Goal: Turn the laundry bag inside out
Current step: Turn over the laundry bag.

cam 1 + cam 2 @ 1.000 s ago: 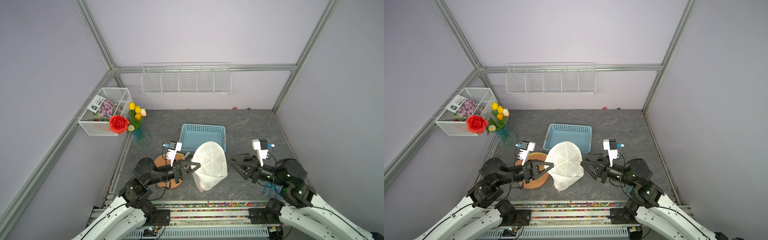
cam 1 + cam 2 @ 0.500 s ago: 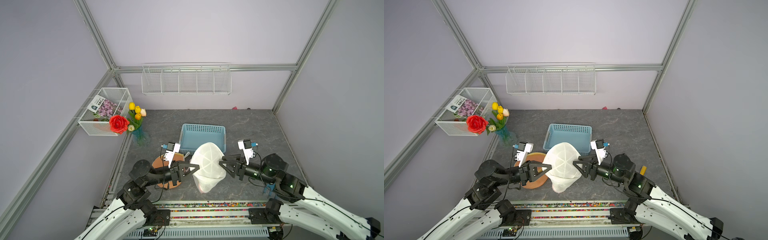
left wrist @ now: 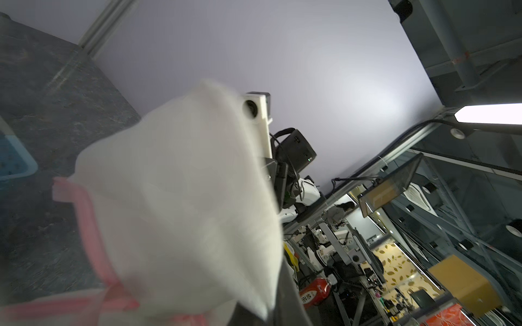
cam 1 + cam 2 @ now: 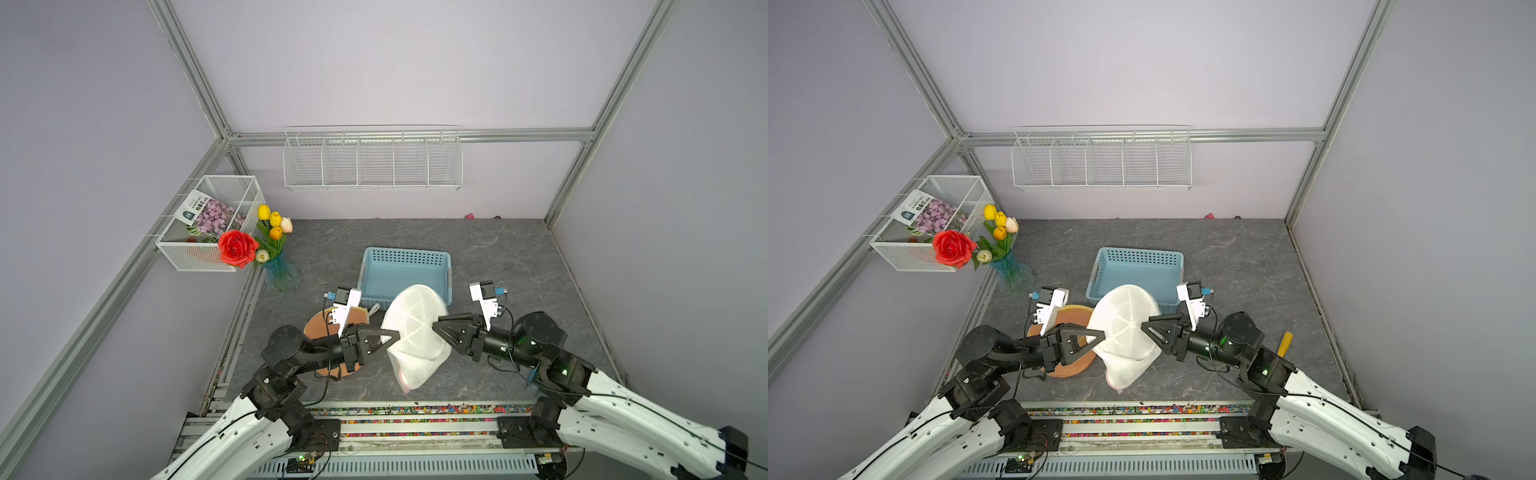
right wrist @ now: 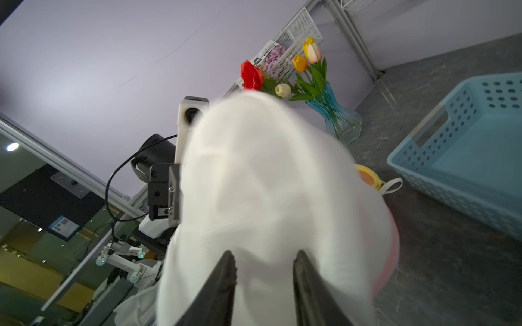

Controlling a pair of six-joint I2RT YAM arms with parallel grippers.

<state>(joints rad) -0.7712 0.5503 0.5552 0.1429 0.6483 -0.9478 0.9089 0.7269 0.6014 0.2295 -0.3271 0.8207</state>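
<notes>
You've got the laundry bag (image 4: pixel 415 332) up just robot-side of the blue basket (image 4: pixel 405 257), long axis pointing away from it, pink hem (image 3: pixel 93 240) farthest. Left gripper (image 4: pixel 392 333) is clamped on its left flank. Right gripper (image 4: pixel 436 326) is at the opposite flank, jaws straddling fabric, can't tell if it grips.

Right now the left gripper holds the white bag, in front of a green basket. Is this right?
No: the basket is blue, not green, as both top views show. The left gripper does hold the white bag in front of it.
</notes>
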